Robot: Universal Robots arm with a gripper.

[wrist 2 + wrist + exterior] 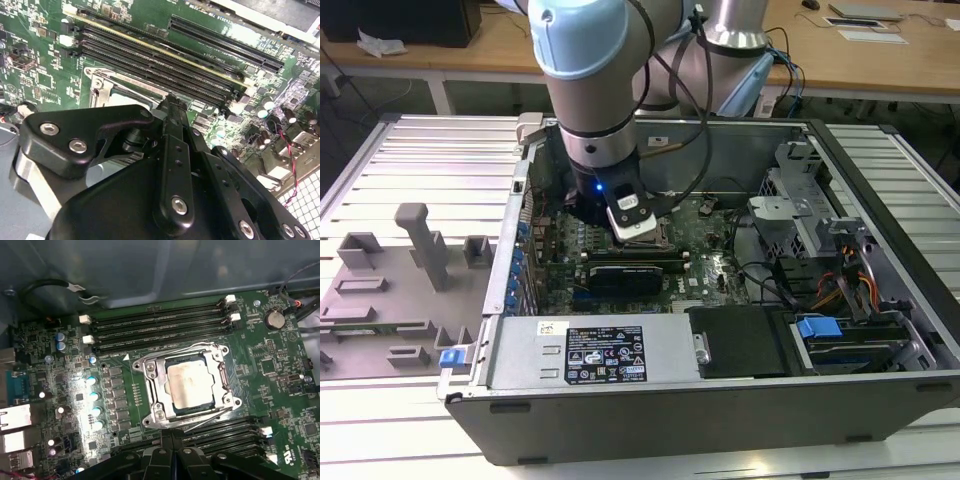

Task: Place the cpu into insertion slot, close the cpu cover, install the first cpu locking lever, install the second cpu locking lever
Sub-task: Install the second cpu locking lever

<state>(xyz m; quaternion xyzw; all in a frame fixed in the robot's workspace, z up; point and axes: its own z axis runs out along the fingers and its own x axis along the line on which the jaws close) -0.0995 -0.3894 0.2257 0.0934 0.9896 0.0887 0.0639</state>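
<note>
In the first wrist view, the cover frames the cpu at frame centre, seated in the slot. The chip looks light, stiff and fragile, best held by its edges. The gripper, clenched and empty, hovers just below.

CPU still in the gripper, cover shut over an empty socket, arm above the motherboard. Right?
Not quite: the first wrist view shows the cpu already seated in the insertion slot, under the closed cpu cover. The gripper does sit above the motherboard.
</note>
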